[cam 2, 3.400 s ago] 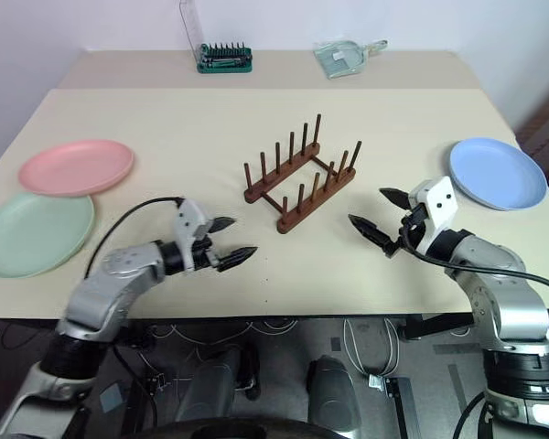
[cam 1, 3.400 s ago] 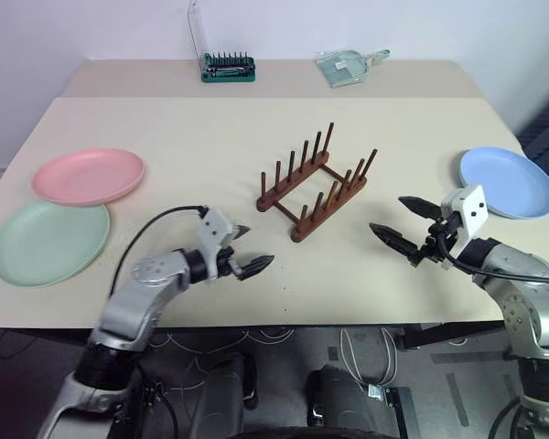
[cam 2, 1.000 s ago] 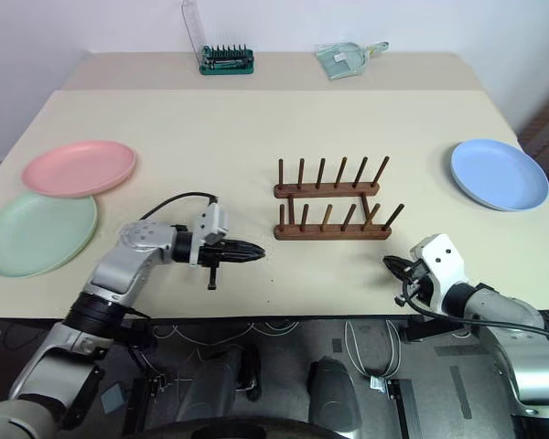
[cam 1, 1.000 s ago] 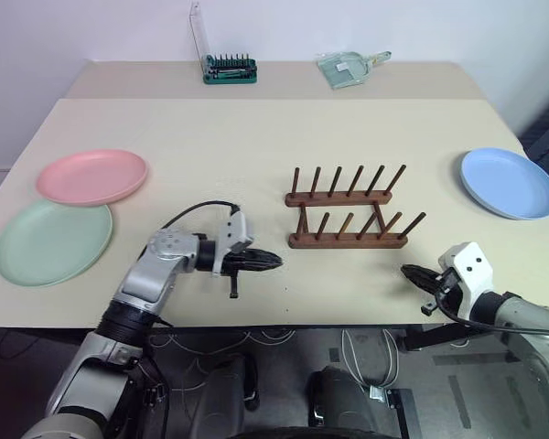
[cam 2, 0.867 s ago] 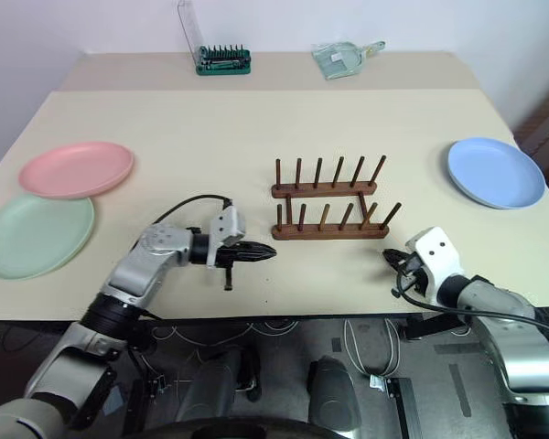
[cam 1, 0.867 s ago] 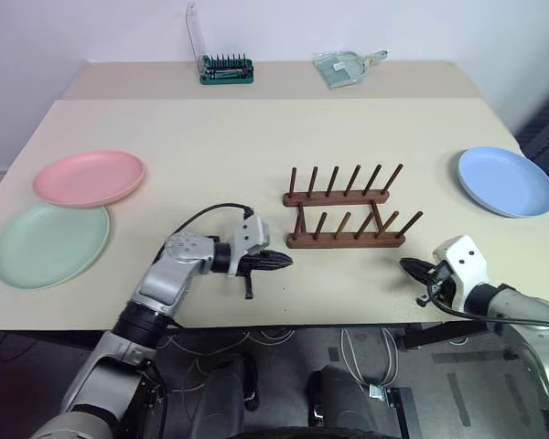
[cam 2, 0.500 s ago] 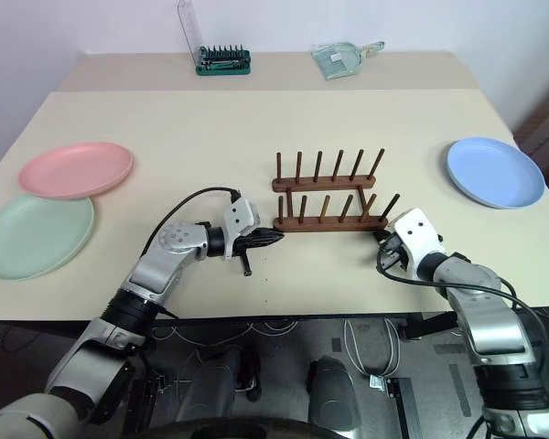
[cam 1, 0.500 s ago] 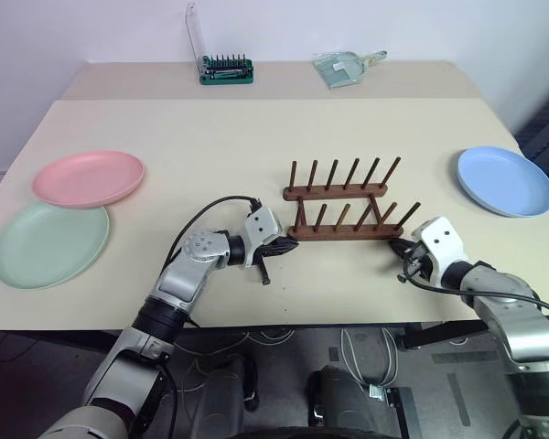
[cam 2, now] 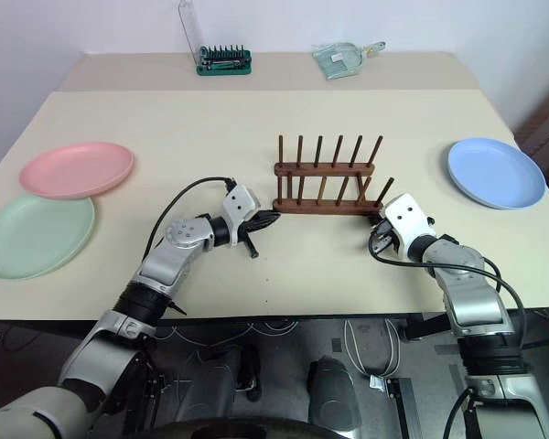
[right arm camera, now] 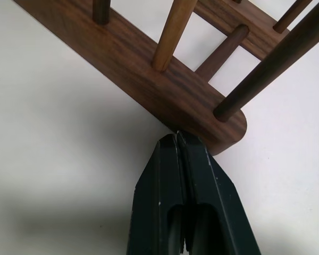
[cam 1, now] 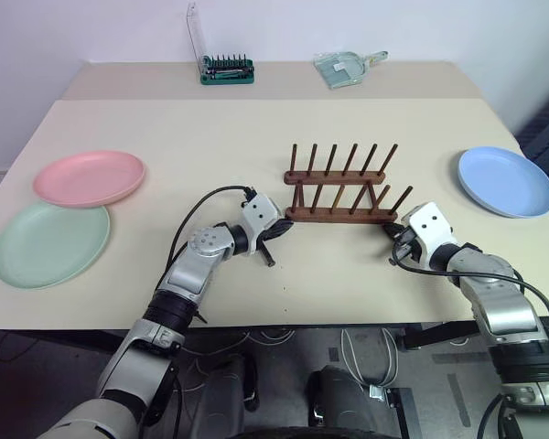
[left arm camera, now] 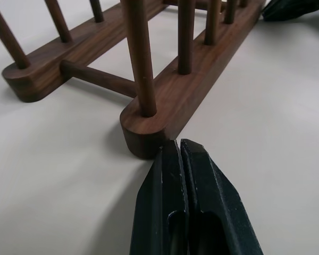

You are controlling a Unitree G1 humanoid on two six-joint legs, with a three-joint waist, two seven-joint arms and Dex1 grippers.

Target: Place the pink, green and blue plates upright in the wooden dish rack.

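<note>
The left gripper (left arm camera: 178, 151) and right gripper (right arm camera: 177, 139), both pinched fully closed and holding nothing, press their tips against opposite ends of the near rail of the wooden dish rack (cam 1: 339, 194), which stands empty mid-table. No plate is racked yet. The pink plate (cam 1: 89, 177) and green plate (cam 1: 50, 243) lie flat at the far left, the blue plate (cam 1: 505, 181) far right.
</note>
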